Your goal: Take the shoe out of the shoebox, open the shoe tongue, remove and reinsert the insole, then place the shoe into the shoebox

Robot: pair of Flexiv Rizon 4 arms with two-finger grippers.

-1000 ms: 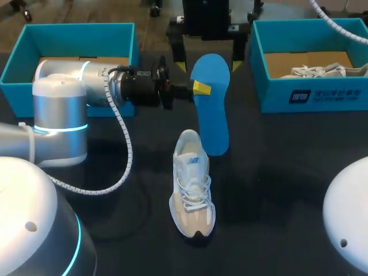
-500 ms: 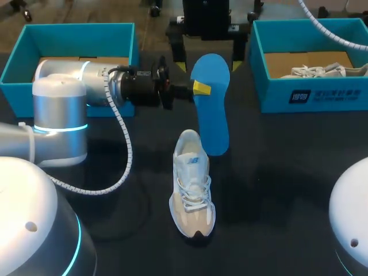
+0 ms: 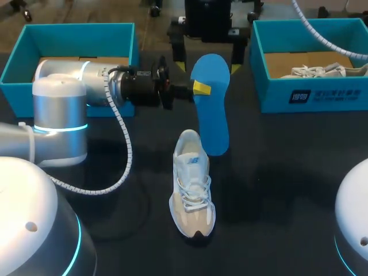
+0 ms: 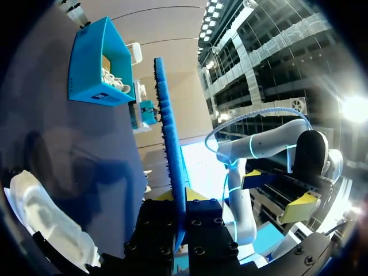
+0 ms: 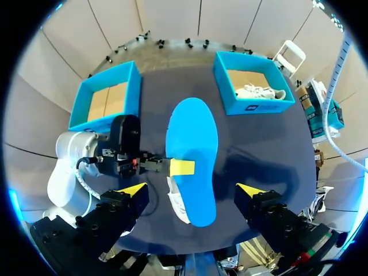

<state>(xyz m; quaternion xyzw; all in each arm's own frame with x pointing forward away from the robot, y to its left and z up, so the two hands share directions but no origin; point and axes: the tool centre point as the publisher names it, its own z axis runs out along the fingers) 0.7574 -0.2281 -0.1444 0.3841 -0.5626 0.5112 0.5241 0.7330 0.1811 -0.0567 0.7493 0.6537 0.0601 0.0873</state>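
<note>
Left gripper (image 3: 199, 88) jaws pinching the blue insole (image 3: 210, 115) at its rim, insole hanging over the middle of the bench (image 3: 276, 172), just above the white sneaker (image 3: 192, 187) heel. Right gripper (image 3: 208, 64) jaws spread, over the far edge. Reinserting, I judge: feed forefoot end first into the collar, tongue held back, right arm steadying the sneaker

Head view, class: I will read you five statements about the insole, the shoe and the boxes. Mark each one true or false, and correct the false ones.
1. The left jaws grip the insole. True.
2. The insole lies inside the shoe. False: it is held up, out of the shoe.
3. The shoe stands on the table, not in a box. True.
4. The right box is empty. False: a second shoe lies in it.
5. The right jaws hold the insole. False: they are open and hold nothing.
</note>
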